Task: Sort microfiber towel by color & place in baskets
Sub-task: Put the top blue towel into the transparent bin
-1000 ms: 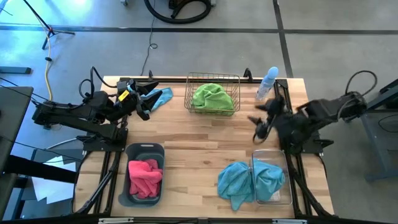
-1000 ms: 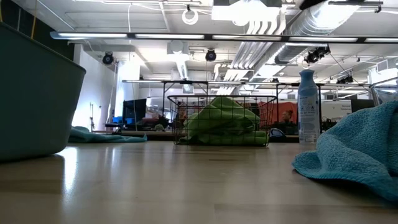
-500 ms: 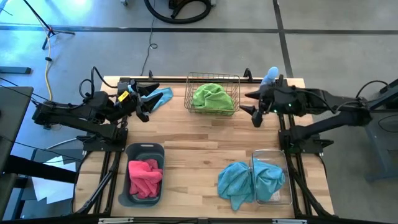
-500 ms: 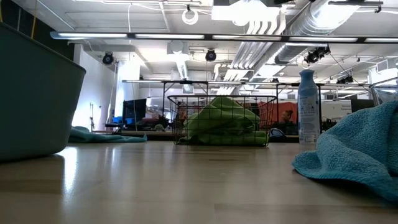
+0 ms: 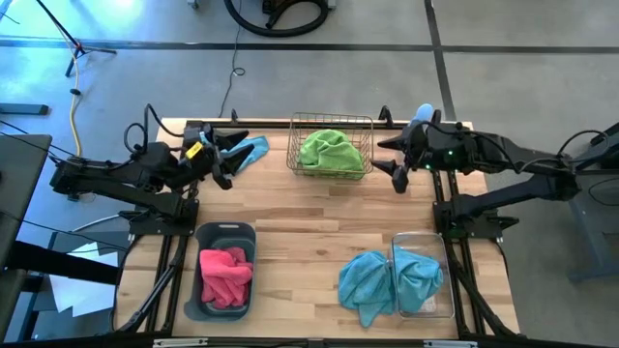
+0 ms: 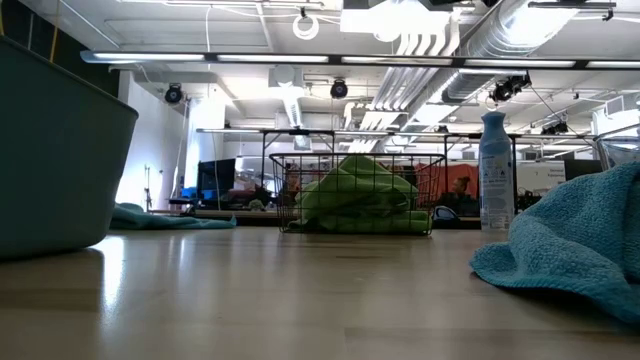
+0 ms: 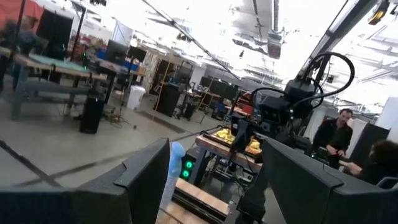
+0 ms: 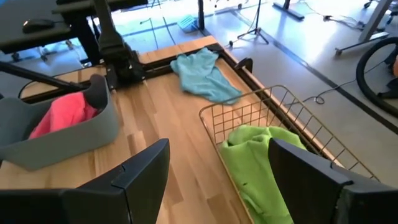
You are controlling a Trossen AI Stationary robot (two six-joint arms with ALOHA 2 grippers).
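A brass wire basket (image 5: 331, 121) at the far edge holds a green towel (image 5: 331, 150). A light blue towel (image 5: 251, 149) lies flat on the table at the far left. A dark grey tub (image 5: 224, 232) at the near left holds a pink towel (image 5: 225, 275). A teal towel (image 5: 368, 280) hangs over the wall of the clear tub (image 5: 421, 236), with part of it on the table. My left gripper (image 5: 232, 158) hovers open beside the light blue towel. My right gripper (image 5: 387, 159) hovers open just right of the wire basket (image 8: 249, 106).
A pale blue spray bottle (image 5: 421, 121) stands at the far right edge, close behind my right arm. Bare wood lies in the middle of the table, between the wire basket and the near tubs. People sit in the room (image 7: 339, 130) beyond the table.
My right arm has stretched out from its folded pose at the table's right side. Its gripper has moved toward the far edge and a little left, stopping beside the wire basket, and it has stayed open. Towels and baskets have not moved.
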